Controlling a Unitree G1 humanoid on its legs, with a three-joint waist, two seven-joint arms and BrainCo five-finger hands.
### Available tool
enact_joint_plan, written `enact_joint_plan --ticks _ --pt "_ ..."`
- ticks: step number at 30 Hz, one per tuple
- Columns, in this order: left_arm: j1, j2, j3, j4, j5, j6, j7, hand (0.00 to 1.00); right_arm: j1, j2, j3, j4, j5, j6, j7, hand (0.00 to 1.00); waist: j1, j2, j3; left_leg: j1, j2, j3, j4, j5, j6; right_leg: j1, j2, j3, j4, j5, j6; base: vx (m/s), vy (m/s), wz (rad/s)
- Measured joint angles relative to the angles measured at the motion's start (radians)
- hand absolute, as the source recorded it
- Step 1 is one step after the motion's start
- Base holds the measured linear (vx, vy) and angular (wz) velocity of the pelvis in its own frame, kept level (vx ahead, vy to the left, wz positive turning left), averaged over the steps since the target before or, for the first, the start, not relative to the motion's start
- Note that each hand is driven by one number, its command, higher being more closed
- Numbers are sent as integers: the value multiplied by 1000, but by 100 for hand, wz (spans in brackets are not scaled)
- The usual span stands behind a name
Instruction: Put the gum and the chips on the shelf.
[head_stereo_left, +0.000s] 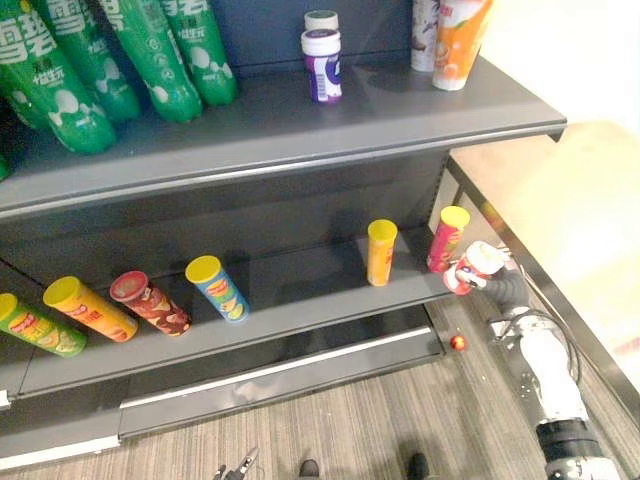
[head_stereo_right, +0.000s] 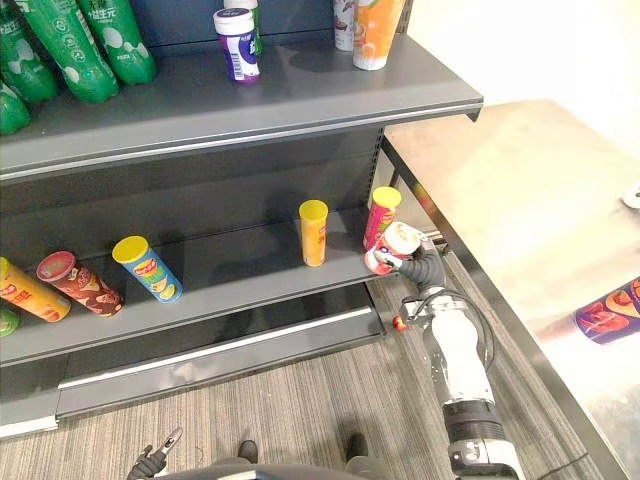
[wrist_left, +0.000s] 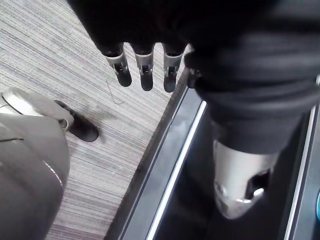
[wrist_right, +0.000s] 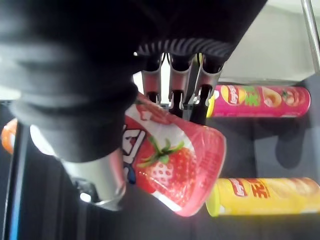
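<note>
Your right robot hand (wrist_right: 177, 80) clamps the red strawberry cup (wrist_right: 175, 165), tilted beside the pink can (head_stereo_left: 447, 238), for shelving, I'd guess; left robot hand (wrist_left: 145, 65) hangs relaxed.

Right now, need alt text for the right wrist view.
The right hand grips a red strawberry-print container, fingers curled over its side. Past it, a pink chips can and a yellow chips can sit on the dark shelf.

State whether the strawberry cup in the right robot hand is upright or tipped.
Tipped: the strawberry cup leans in the right robot hand, beside the upright pink can.
</note>
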Motion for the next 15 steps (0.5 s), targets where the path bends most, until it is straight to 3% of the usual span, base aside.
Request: enact_joint_plan --ticks 8,15 --pt "15 13 41 1 28 -2 14 0 1 -90 -40 -39 0 6 49 100 -19 -5 -11 3 1 17 -10 1 2 -4 0 8 -9 3 1 2 2 -3" --pt "18 31 74 3 35 -2 16 0 6 -161 -75 -149 0 41 109 100 -30 -14 -17 4 2 38 -10 1 2 -17 2 28 -7 7 3 -13 0 -8"
